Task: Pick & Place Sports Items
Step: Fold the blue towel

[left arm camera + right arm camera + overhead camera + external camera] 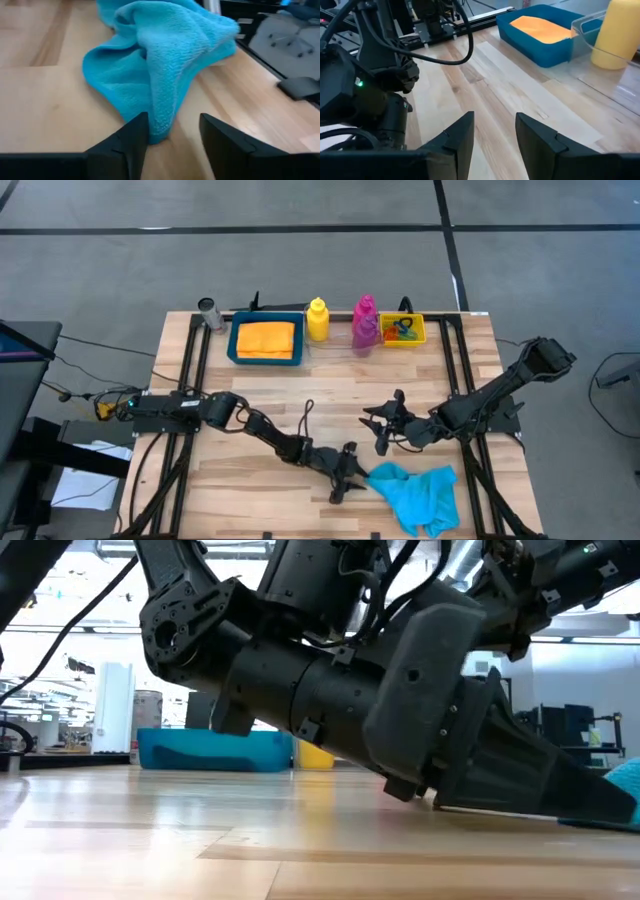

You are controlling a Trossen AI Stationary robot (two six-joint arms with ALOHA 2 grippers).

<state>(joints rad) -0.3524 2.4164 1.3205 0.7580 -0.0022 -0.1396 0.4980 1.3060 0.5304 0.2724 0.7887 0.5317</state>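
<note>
The cyan cloth (420, 495) lies crumpled at the table's near edge, right of centre, its long axis running left to right. The left gripper (345, 477) sits low just left of it, jaws partly open with a fold of the cloth's left end between the fingers (131, 140), not yet pinched. The right gripper (385, 423) hovers farther back, half open and empty.

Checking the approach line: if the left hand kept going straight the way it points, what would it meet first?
The cyan cloth. A fold of it already lies between the fingers of the open left hand, low on the table; contact looks almost immediate.
</note>
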